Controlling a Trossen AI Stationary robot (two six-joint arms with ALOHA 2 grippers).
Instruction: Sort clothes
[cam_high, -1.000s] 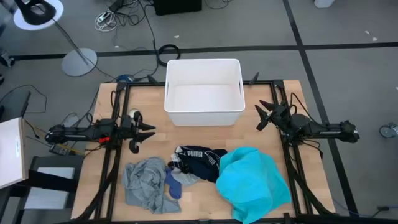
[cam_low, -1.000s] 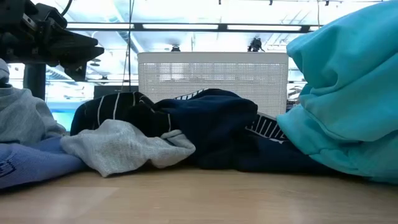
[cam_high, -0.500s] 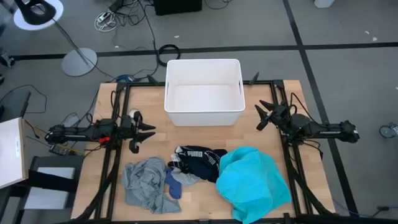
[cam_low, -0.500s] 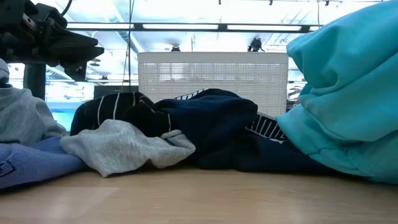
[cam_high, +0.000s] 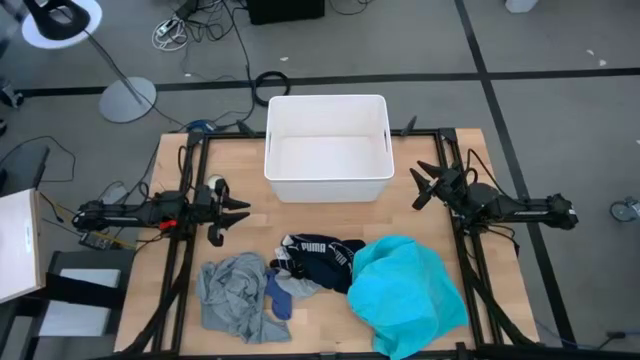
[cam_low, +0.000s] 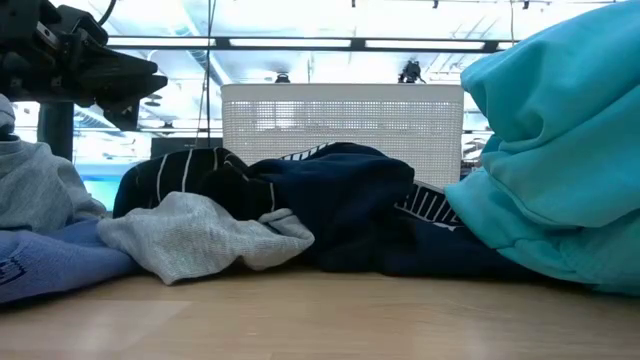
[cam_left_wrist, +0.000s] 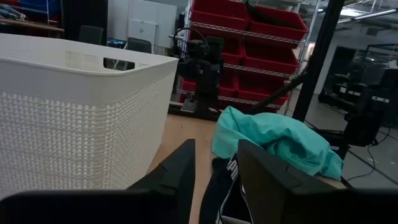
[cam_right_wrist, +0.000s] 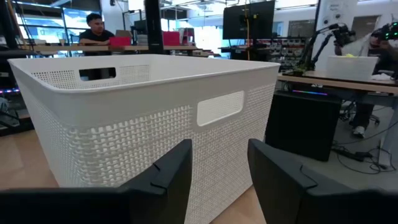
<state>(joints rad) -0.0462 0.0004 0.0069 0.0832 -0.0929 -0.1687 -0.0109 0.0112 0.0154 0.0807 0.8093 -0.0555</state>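
Nothing sorted yet, by the look of it: all clothes in one heap along the near edge of the worktop. Turquoise garment on the right, navy-black top with white lettering mid-heap, socks beside it, grey shirt at the left. Heap's long axis side to side, parallel to the near edge; no clear pointing direction, all crumpled. Farther back, left hand and right hand both spread open, empty, well apart from the heap. Farthest, white bin, nothing visible inside.
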